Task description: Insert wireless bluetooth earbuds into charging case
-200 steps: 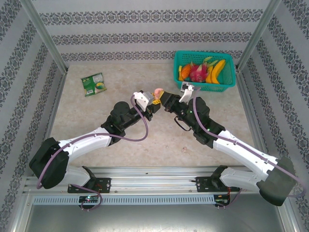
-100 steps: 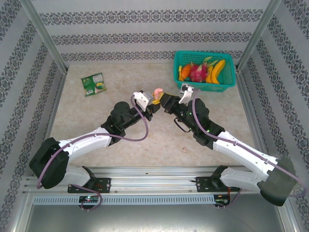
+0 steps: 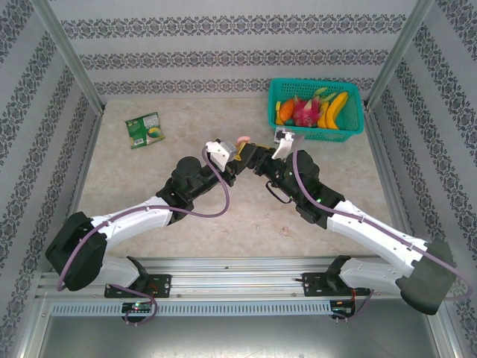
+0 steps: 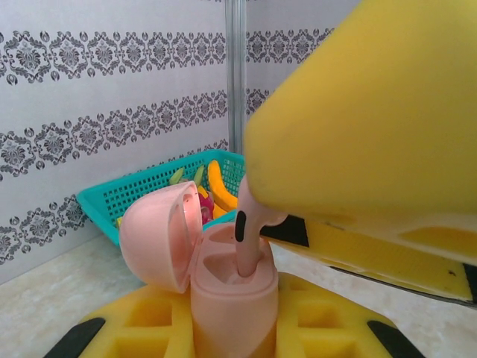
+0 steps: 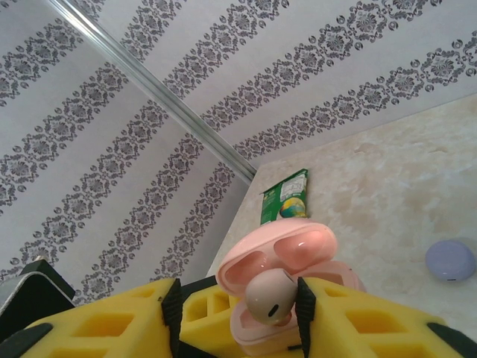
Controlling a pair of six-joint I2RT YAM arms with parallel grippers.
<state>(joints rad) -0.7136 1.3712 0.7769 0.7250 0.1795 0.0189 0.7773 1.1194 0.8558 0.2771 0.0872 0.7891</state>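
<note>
My left gripper [image 4: 227,324] is shut on the pink charging case [image 4: 223,294], which it holds upright above the table with the lid [image 4: 156,235] swung open. A pale pink earbud [image 4: 250,239] stands with its stem down in one of the case's slots. My right gripper [image 5: 237,306] straddles the earbud [image 5: 270,296] from the side with its jaws open. The bud rests against the right fingertip pad [image 5: 304,309], with a gap to the left one. From above, both grippers [image 3: 240,154] meet at the table's middle around the case [image 3: 241,142].
A teal basket [image 3: 356,123] of toy fruit stands at the back right. A green packet [image 3: 144,129] lies at the back left. A lilac round disc [image 5: 450,260] lies on the table. A tiny pale bit [image 3: 285,230] sits near the right arm.
The right gripper's jaws have spread apart off the earbud. Both grippers have stayed nearly in place, and the earbud now stands in the case.
</note>
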